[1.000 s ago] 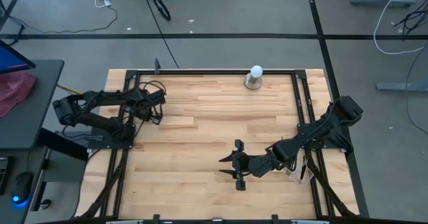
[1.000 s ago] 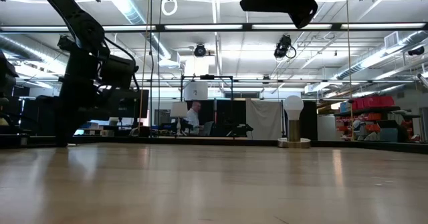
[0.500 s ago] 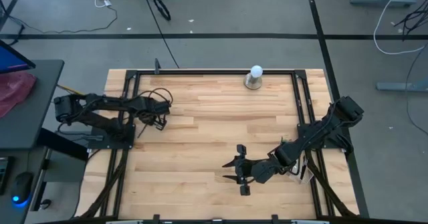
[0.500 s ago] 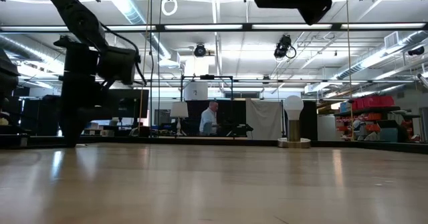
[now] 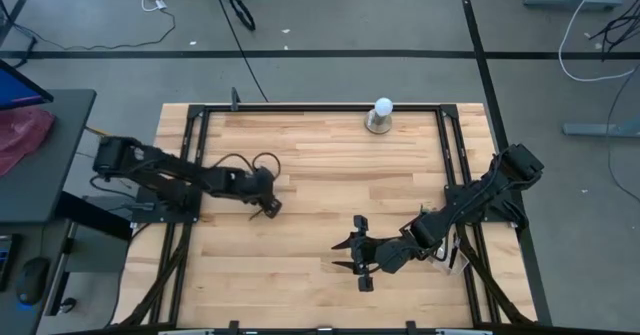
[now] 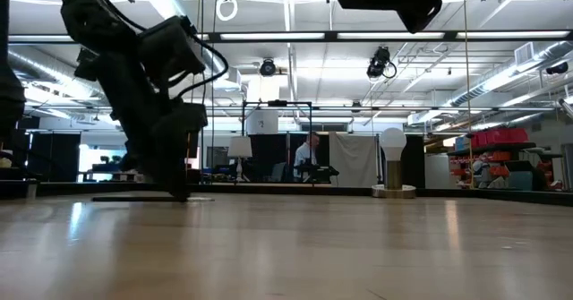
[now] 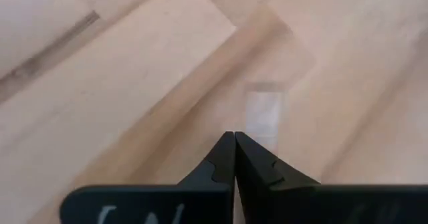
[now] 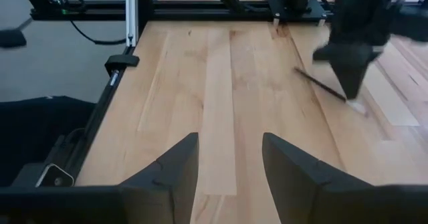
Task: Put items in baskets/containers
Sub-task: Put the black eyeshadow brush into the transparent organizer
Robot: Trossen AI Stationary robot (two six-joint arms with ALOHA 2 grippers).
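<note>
Honestly, left gripper was pinched closed right beside the brush, so it could've shoved it away; right gripper hung partly open, well apart from the brush.

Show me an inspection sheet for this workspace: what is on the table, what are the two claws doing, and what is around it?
Surface: bare wooden table.
Job's things: no organiser seen; one thin dark stick lies by the left gripper, possibly a brush, cannot tell.
Clutter: white ball on a metal base at the table's far edge.
Grippers: left gripper shut, nothing between its fingers, low near the wood; right gripper open, empty.
Cables: loops on the left arm; loose cables on the floor.
Surroundings: side table with a pink cloth; a person far behind.
</note>
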